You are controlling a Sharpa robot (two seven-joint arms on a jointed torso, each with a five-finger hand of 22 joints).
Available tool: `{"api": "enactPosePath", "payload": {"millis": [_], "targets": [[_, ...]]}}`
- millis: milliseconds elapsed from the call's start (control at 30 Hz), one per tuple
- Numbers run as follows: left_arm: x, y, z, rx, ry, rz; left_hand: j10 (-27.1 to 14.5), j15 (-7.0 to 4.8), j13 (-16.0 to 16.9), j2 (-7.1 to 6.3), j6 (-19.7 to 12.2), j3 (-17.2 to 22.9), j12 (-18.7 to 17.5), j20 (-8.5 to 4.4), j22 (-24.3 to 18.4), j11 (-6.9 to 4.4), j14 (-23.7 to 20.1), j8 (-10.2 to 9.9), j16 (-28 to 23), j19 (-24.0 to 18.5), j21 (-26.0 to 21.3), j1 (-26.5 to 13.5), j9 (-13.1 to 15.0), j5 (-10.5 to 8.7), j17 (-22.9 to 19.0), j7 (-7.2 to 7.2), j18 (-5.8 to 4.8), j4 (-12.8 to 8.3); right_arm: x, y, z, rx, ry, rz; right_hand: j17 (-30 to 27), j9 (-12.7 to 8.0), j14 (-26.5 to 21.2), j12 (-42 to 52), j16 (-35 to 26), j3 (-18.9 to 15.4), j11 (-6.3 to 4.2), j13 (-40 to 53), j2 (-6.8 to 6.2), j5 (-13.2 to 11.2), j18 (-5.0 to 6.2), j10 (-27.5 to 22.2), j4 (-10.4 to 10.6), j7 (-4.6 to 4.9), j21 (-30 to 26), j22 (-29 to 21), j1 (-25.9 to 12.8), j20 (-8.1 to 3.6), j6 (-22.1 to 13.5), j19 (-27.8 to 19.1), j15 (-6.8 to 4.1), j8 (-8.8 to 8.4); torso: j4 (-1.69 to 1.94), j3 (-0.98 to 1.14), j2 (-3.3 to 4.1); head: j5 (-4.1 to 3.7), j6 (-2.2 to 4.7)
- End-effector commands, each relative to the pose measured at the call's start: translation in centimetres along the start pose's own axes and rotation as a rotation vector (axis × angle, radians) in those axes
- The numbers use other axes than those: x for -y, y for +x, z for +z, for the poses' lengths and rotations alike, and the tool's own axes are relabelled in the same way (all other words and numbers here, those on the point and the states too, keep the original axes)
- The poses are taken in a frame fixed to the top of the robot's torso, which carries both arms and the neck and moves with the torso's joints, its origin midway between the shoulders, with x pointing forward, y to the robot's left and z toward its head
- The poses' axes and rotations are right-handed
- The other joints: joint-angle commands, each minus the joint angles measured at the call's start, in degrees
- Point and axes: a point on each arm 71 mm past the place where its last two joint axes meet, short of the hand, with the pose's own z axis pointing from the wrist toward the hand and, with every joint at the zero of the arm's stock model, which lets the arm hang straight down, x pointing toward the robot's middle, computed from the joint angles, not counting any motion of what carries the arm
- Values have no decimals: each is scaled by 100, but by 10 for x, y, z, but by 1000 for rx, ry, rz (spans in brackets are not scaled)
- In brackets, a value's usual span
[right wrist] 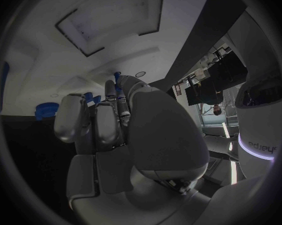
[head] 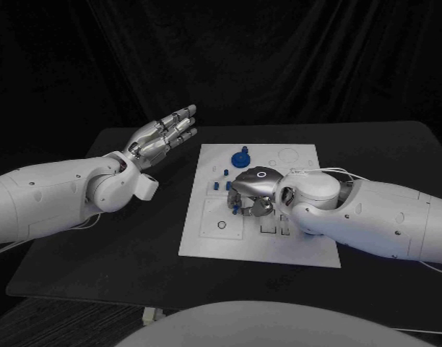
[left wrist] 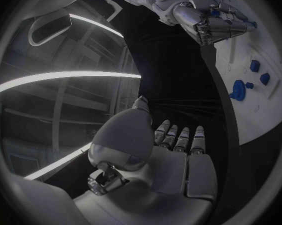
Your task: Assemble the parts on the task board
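The white task board lies in the middle of the black table. My right hand hovers low over the board's middle with its fingers curled down, and it pinches a small blue part at its fingertips. That blue part pokes out past the fingers against the board. A round blue part stands near the board's far edge, with small blue parts just left of the hand. My left hand is raised to the left of the board, flat, fingers spread, holding nothing.
The left wrist view shows my left hand, the right hand, the board, the round blue part and two small blue parts. Bare black table lies left of the board.
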Motion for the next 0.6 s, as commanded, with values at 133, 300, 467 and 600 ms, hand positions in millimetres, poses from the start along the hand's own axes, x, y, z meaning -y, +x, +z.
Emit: {"api": "enactPosePath", "payload": {"millis": [133, 300, 467, 600], "targets": [[5, 1, 1, -8, 70, -19, -2, 31, 2, 0, 4, 49, 4, 31, -6, -57, -3, 35, -21, -7, -20, 61, 6, 36, -7, 64, -45, -1, 0, 3, 0, -6, 7, -22, -11, -3, 0, -29, -38, 36, 34, -5, -10, -21, 71, 3, 4, -2, -37, 880, -50, 21, -29, -8, 29, -31, 0, 1, 1, -5, 1], [4, 2, 1, -12, 66, -21, -3, 37, 1, 3, 0, 51, 0, 38, -6, -55, -3, 34, -21, -7, -20, 67, 5, 43, -7, 68, -45, -2, 0, 5, 0, -14, 7, -23, -11, -3, 0, -29, -38, 36, 34, -5, -10, -21, 71, 3, 4, -2, -37, 880, -50, 21, -29, -8, 29, -31, -2, 0, 0, -3, 1], [4, 2, 1, -13, 64, -23, -4, 49, 1, 7, -3, 56, -3, 50, -6, -51, -3, 33, -21, -7, -20, 80, 5, 53, -7, 68, -44, -5, 0, 6, 0, -19, 8, -22, -24, -3, -6, -30, -46, 38, 36, -5, -12, -22, 71, 3, 1, 0, -38, 879, -54, 22, -33, -9, 31, -34, -2, -1, 0, 3, 1], [4, 2, 1, -14, 63, -23, -4, 58, 1, 10, -1, 61, -3, 60, -6, -50, -3, 33, -21, -7, -20, 93, 5, 66, -7, 70, -44, -9, 0, 6, 0, -21, 7, -21, -24, -3, -6, -30, -46, 38, 36, -5, -12, -22, 71, 3, 1, 0, -38, 879, -54, 22, -33, -9, 31, -34, -1, 0, 1, 4, 1]]}}
